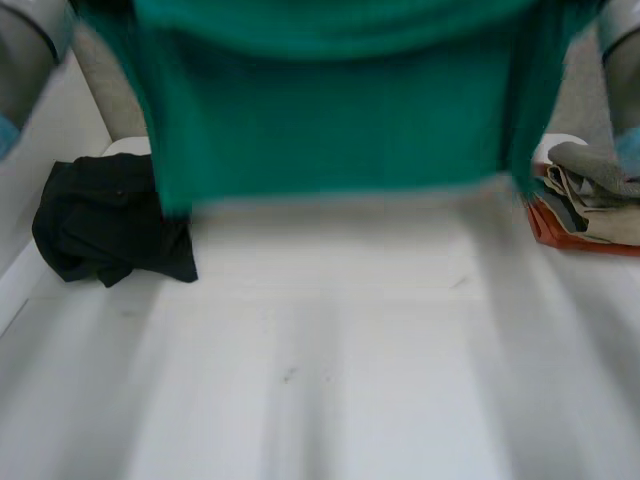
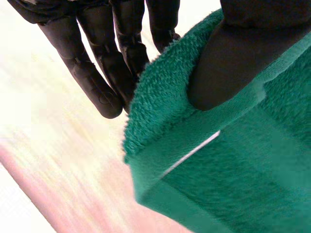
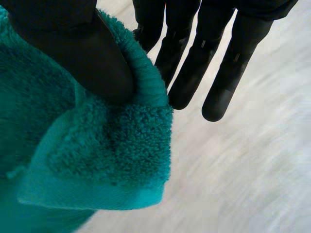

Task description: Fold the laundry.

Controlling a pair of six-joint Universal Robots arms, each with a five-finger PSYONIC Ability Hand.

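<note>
A green towel (image 1: pixel 335 110) hangs spread out above the far half of the white table (image 1: pixel 330 350), its lower edge clear of the surface. My left hand (image 2: pixel 228 53) pinches one corner of the towel (image 2: pixel 218 165) between thumb and fingers. My right hand (image 3: pixel 77 53) pinches the other corner of the towel (image 3: pixel 73 160) the same way, thumb pressed on the hem. In the head view my left arm (image 1: pixel 25 60) and my right arm (image 1: pixel 620 60) come in at the upper corners.
A crumpled black garment (image 1: pixel 105 215) lies at the table's left side. A pile of folded grey and beige laundry (image 1: pixel 590 195) over something red sits at the right edge. A wall borders the table at the left.
</note>
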